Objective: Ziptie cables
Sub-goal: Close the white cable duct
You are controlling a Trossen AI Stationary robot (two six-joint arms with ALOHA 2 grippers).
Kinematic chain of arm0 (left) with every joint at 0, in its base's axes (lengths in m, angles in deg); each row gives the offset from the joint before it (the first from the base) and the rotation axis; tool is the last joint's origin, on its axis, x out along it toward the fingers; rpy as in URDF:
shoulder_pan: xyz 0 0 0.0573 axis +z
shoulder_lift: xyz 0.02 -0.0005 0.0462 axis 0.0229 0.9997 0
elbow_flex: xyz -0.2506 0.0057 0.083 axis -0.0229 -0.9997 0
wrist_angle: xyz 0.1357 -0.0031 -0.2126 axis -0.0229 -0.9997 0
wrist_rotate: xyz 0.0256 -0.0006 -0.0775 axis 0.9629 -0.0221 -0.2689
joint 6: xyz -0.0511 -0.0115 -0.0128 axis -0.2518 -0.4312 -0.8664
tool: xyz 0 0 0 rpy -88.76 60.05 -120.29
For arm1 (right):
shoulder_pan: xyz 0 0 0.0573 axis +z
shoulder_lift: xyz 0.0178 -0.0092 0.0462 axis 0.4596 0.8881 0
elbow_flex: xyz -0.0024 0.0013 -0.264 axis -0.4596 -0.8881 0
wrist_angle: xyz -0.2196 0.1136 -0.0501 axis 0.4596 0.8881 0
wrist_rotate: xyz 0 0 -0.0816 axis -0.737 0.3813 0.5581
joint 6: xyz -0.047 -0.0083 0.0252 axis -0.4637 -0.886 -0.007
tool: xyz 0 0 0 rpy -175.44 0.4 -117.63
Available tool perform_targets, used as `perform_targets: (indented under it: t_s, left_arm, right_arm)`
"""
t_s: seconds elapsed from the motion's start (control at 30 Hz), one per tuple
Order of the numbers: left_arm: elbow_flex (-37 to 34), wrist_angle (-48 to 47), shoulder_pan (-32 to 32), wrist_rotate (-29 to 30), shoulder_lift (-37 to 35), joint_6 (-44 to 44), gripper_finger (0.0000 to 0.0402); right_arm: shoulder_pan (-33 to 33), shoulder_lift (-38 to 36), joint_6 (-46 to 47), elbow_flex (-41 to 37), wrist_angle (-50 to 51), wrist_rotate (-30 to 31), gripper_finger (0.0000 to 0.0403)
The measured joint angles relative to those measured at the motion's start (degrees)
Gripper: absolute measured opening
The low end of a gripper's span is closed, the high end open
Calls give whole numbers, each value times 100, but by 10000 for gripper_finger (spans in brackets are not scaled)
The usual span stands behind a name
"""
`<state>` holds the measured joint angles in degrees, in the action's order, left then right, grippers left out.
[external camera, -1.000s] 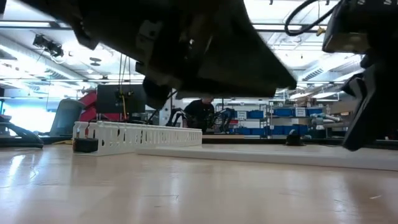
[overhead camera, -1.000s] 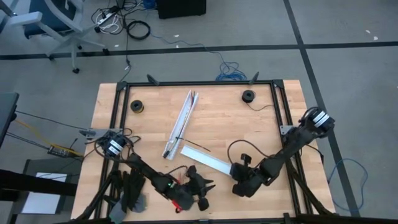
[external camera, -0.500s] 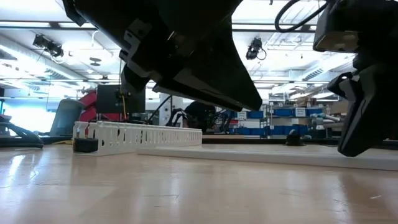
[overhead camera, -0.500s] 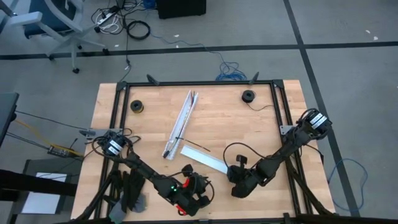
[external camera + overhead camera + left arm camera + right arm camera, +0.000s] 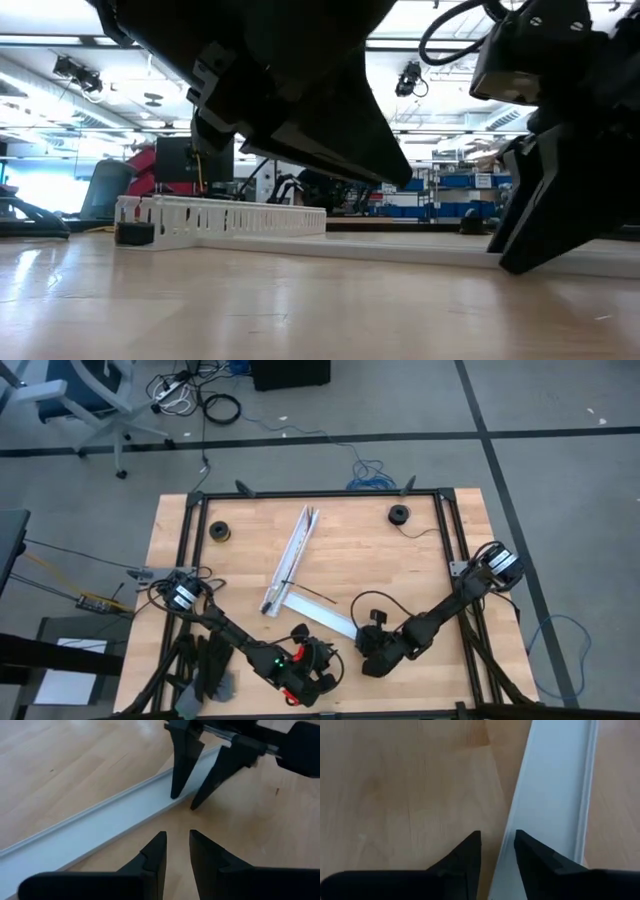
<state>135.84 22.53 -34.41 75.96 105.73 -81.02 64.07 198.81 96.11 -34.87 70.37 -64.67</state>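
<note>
Grey floor [image 5: 560, 450] all around the wooden table [image 5: 370, 560], dark seams crossing it. An office chair [image 5: 85, 395] sits far left, a power strip and coiled cords [image 5: 190, 395] beside it, a black box [image 5: 290, 372] at the top edge. Beyond, ceiling strip lights [image 5: 60, 45] glow, and blue bins [image 5: 440, 185] line the shelves.

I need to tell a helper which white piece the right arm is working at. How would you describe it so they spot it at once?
On the wooden table, find the long white slotted channel near the middle. From its near end a flat white strip runs toward the right pincer, whose fingers stand apart at its edge. Unlike the channel, it lies flat, smooth and without slots.
</note>
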Motion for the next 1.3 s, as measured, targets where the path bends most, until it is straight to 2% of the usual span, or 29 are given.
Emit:
perform_targets:
  t_s: [0.07,0.17,0.3,0.77,1.17,1.3]
  left_arm:
    - [-25,24,2,3,0,-2,57]
    - [-75,2,2,7,0,-187,57]
    - [-80,-18,-1,8,4,-277,57]
    - [-80,215,-72,216,4,-406,57]
    - [-84,271,-65,1366,4,-572,58]
    - [-425,1032,-55,1372,-2,-522,58]
  right_arm:
    - [19,19,28,1,12,63,85]
    - [37,54,81,-1,-1,338,23]
    - [0,-7,232,-38,-42,522,4]
    - [282,-697,859,-134,-62,2052,0]
    - [744,-1323,1102,-115,-147,3409,1]
    - [790,-1434,977,-115,-146,3501,1]
